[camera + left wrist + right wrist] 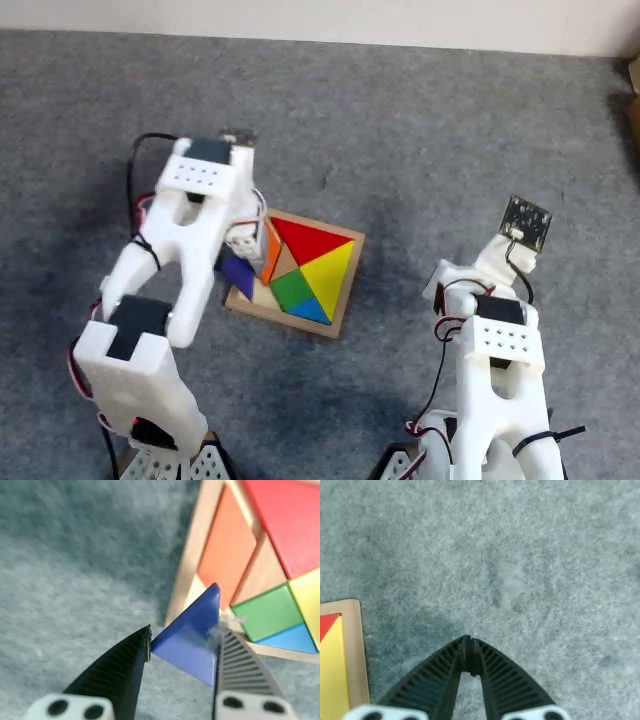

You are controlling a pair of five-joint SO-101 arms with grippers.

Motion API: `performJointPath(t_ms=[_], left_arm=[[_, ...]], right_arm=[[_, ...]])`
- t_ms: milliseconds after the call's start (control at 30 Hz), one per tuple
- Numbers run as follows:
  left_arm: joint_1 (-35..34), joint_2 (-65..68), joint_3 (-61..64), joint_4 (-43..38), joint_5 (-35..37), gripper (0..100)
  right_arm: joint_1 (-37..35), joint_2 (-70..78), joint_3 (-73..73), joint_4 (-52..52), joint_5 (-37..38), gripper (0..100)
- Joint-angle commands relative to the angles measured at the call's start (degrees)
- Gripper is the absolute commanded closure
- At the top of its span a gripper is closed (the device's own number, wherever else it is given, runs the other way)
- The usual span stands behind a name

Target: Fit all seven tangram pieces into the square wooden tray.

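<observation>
The square wooden tray (346, 285) lies mid-table on grey carpet and holds red (312, 240), yellow (330, 272), green (291, 291), light blue (312, 311) and orange (271, 252) pieces. My left gripper (182, 650) is shut on a dark blue triangle (192, 640), held tilted over the tray's rim (192, 555) beside the orange piece (226, 547). In the high view this blue triangle (237, 272) sits at the tray's left edge under the left arm. My right gripper (470, 652) is shut on nothing, over bare carpet to the right of the tray (356, 650).
Bare wood shows inside the tray (262, 575) between the orange, red and green (267, 612) pieces. Grey carpet surrounds the tray on all sides. A pale wall strip runs along the far edge.
</observation>
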Motion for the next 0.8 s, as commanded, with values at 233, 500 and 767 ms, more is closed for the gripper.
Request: performJointPath(t_ms=[233, 500, 767], left_arm=[[4.44, -3.38, 0.48, 0.62, 6.86, 66], [2.59, -3.47, -0.57, 0.44, 1.85, 67], [-4.09, -3.30, 0.22, 0.09, -2.20, 72]], right_arm=[[-0.57, -1.89, -0.22, -1.01, -0.18, 99.5], [-0.57, -1.89, -0.22, -1.01, -0.18, 99.5], [-0.57, -1.89, -0.22, -1.01, -0.18, 99.5]])
